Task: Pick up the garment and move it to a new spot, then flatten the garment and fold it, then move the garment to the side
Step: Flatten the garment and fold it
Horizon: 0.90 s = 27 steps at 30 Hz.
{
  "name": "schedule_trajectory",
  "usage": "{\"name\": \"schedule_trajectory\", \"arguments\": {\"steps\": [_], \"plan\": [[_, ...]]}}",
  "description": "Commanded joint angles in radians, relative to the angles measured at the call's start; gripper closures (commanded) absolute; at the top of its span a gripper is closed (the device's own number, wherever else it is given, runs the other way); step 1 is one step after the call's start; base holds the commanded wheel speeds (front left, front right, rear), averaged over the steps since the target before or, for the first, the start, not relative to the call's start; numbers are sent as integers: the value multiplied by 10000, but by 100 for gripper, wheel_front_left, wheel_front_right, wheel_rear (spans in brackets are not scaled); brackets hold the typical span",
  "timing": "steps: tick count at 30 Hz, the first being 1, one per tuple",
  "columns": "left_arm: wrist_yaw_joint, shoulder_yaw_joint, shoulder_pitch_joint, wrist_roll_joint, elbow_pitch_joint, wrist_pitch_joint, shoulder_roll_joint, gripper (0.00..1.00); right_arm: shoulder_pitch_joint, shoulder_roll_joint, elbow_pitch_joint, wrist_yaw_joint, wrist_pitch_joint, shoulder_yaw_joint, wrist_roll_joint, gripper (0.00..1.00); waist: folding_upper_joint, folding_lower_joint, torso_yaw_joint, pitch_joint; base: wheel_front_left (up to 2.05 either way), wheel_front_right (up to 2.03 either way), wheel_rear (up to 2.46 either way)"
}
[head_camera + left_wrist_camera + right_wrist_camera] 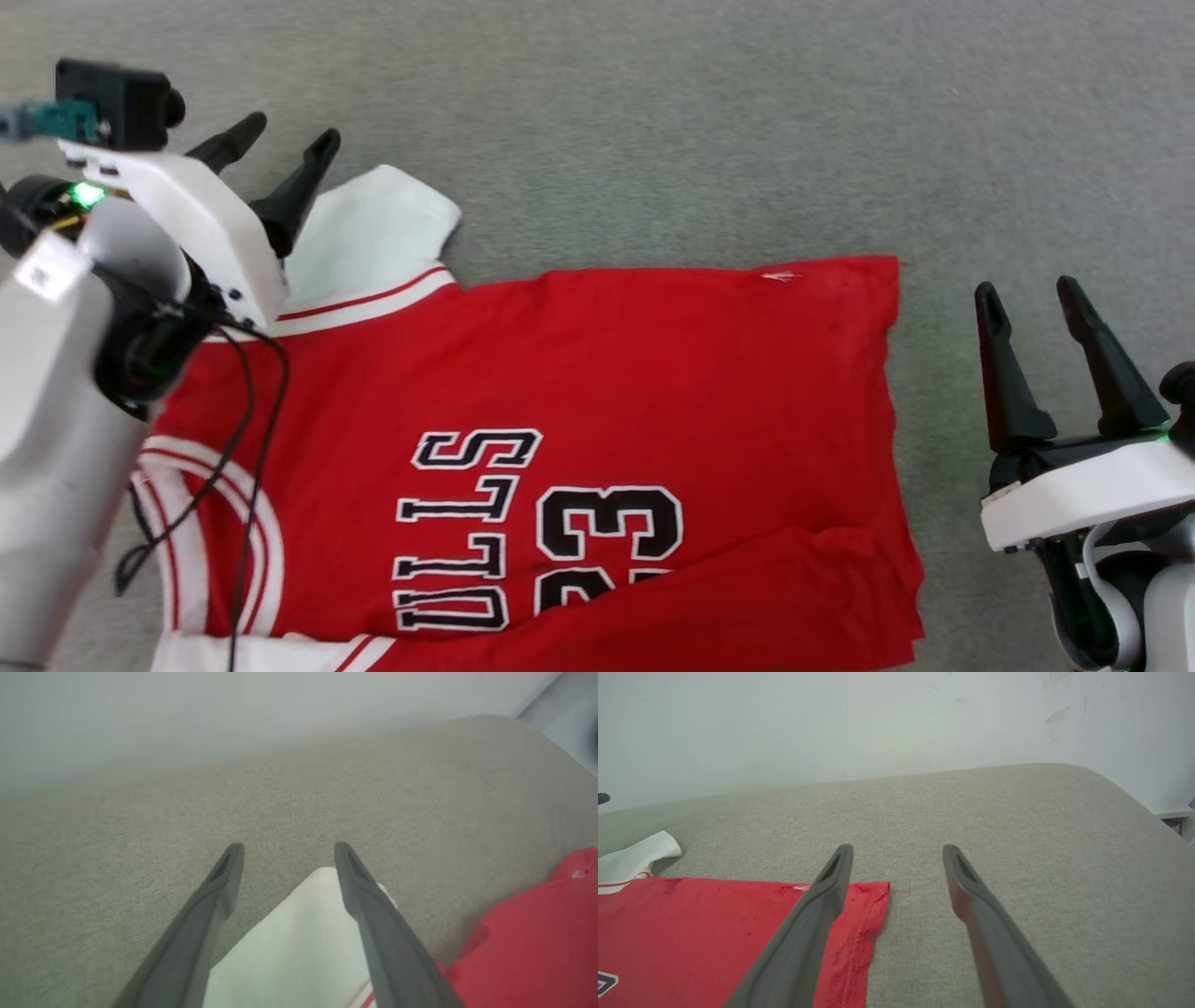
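Hovering with jaws wide apart, the left gripper (292, 131) is hanging over the white sleeve (373, 233) of the garment (579, 373), which is lying lettering-up on the grey cushion (653, 112). The right gripper (1027, 286), equally wide and holding nothing, is hanging just beside the hem (892, 392). A pinch catching only sleeve would probably be bunching the body, and the dangling cable (245, 448) is risking a snag at the collar (266, 551). The lettering (467, 532) is showing "ULLS" and "23".

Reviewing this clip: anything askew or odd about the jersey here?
Yes. A red flap of the garment is folded over at the head view's bottom, covering part of the lettering, and its white sleeve is rumpled. No damage shows.
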Motion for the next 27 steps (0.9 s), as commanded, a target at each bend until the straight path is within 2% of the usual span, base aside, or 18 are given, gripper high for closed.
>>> {"name": "schedule_trajectory", "arguments": {"steps": [1, 2, 8, 10, 14, 17, 18, 20, 24, 27], "plan": [[-47, -197, -290, -273, 144, 648, 190, 0, -154, 24, 55, -4, -112, 46, 77, 0, 0, -2, -329, 222, 0, 0, 0], [-47, -197, -290, -273, 144, 648, 190, 0, -154, 24, 55, -4, -112, 46, 77, 0, 0, -2, -329, 222, 0, 0, 0], [-74, -982, -988, -1807, 406, 3539, 874, 0, -106, 25, 299, -4, -287, 133, 295, 0, 0, -2, -714, 456, 0, 0, 0], [-77, -1150, -1134, -2067, 509, 4135, 1149, 0, -84, 25, 365, -4, -302, 142, 374, 0, 0, -2, -812, 550, 0, 0, 0], [-67, -1607, -1050, -2384, 906, 4993, 1317, 0, -84, 25, 453, -4, -409, 213, 525, 0, 0, -2, -947, 706, 0, 0, 0], [-68, -1970, -745, -2715, 1253, 5602, 1126, 0, -83, 25, 501, -4, -458, 255, 613, 0, 0, -2, -984, 790, 0, 0, 0], [-68, -2107, -662, -2728, 1364, 5775, 1047, 27, -82, 24, 522, -4, -443, 253, 660, 0, 0, -2, -988, 810, 0, 0, 0], [-68, -2251, -529, -2937, 1527, 5935, 839, 100, -84, 26, 556, -4, -351, 296, 705, 0, 0, -2, -975, 835, 0, 0, 0], [-71, -2347, -579, -2972, 1624, 5492, 581, 100, -130, 24, 626, -4, -54, 456, 845, 0, 0, -2, -870, 760, 0, 0, 0], [-71, -2231, -863, -2753, 1648, 4765, 628, 100, -310, 24, 824, -4, 335, 593, 981, 0, 0, -2, -716, 562, 0, 0, 0]]}}
